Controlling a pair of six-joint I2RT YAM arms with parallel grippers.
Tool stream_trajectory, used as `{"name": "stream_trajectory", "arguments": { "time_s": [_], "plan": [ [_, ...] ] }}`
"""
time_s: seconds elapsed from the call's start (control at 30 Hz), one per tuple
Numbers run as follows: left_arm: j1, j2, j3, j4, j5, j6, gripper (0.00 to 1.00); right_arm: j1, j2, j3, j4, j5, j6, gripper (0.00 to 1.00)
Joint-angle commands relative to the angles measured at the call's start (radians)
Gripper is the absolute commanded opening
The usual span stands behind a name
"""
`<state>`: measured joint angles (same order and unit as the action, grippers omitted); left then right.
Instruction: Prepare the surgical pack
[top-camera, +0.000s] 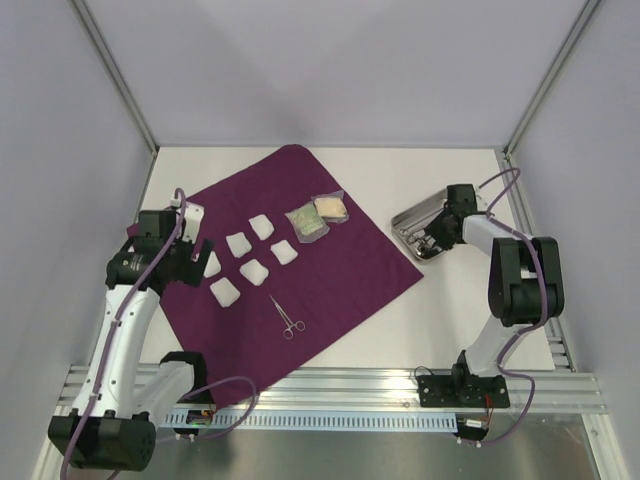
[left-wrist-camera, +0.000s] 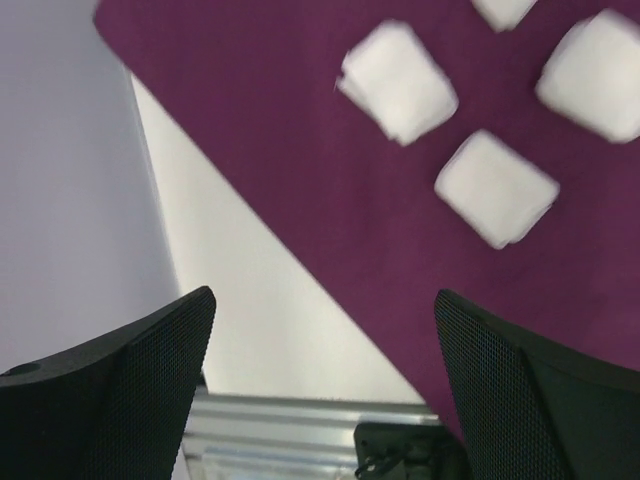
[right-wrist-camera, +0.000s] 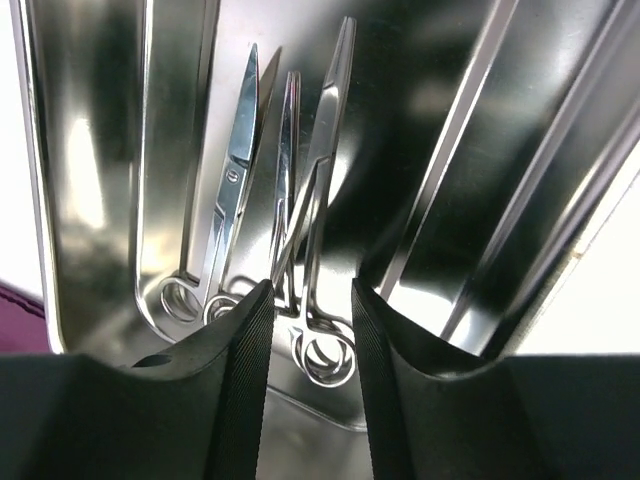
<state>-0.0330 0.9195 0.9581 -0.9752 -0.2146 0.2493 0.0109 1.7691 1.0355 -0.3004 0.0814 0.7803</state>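
The deep-purple cloth (top-camera: 330, 265) lies spread flat like a diamond mid-table. Several white gauze squares (top-camera: 253, 270) lie on its left half, two clear packets (top-camera: 318, 216) near its top, and one metal forceps (top-camera: 286, 317) near its front corner. My left gripper (top-camera: 197, 257) hovers open and empty over the cloth's left edge; its wrist view shows the cloth (left-wrist-camera: 330, 180) and gauze (left-wrist-camera: 497, 188). My right gripper (top-camera: 433, 240) is inside the steel tray (top-camera: 408, 217), jaws narrowly open astride the ring handles of forceps (right-wrist-camera: 325, 340) lying beside scissors (right-wrist-camera: 232, 180).
The tray stands on the white table to the right of the cloth, near the right frame post (top-camera: 520, 140). An aluminium rail (top-camera: 330, 395) runs along the front edge. Grey walls close in the left, back and right.
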Motion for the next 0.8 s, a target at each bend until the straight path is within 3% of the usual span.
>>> {"name": "stream_trajectory", "arguments": {
  "time_s": [0.0,0.1,0.23,0.47,0.6,0.77],
  "plan": [
    [0.002,-0.005,0.152,0.043,0.205,-0.049,1.0,0.001,-0.08,0.034,-0.031,0.021,-0.039,0.4],
    [0.002,0.002,0.226,0.023,0.436,-0.114,1.0,0.024,-0.154,0.069,-0.087,0.046,-0.117,0.44],
    [0.002,-0.017,0.22,-0.002,0.595,-0.128,1.0,0.162,-0.255,0.112,-0.167,0.121,-0.266,0.48],
    [0.002,-0.111,0.102,-0.008,0.506,-0.116,1.0,0.562,-0.309,0.098,-0.161,0.008,-0.406,0.48],
    [0.002,-0.168,0.053,0.009,0.495,-0.125,1.0,0.826,-0.173,0.158,-0.16,-0.023,-0.418,0.43],
    [0.002,-0.238,0.033,0.038,0.402,-0.139,1.0,1.006,-0.018,0.267,-0.169,0.021,-0.417,0.33]
  ]
}}
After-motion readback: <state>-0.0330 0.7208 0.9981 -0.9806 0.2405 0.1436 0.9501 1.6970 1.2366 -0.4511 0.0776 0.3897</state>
